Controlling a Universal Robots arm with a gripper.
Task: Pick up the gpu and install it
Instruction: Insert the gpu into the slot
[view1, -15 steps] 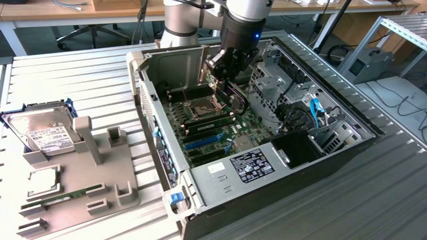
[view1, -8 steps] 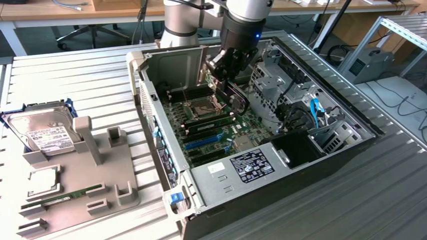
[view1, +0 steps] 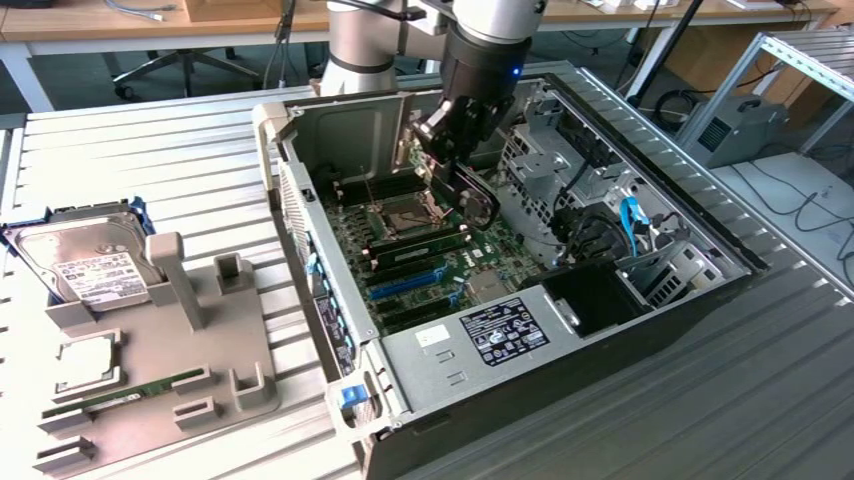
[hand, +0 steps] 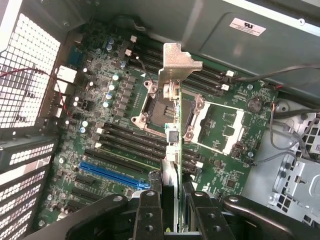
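my gripper (hand: 175, 212) is clamped on the gpu (hand: 172, 130). one of my fingers (hand: 149, 210) presses on each black face, so the card stands edge-on between my jaws. its pale metal bracket (hand: 176, 62) is at the end farthest from my jaws. beyond the card lies the motherboard (hand: 110, 125), with the open cpu socket (hand: 150, 107) right behind the card's edge and the long blue slot (hand: 112, 175) off to one side of my jaws, apart from the card. i can't tell if the card touches the board.

in the exterior view my gripper (view1: 454, 155) is inside the open computer case (view1: 534, 330), the gpu (view1: 478, 200) hanging from my jaws over the board. well away from my jaws, outside the case, a gray holder (view1: 200, 360) carries a hard drive (view1: 87, 265) and a green memory stick (view1: 134, 390).
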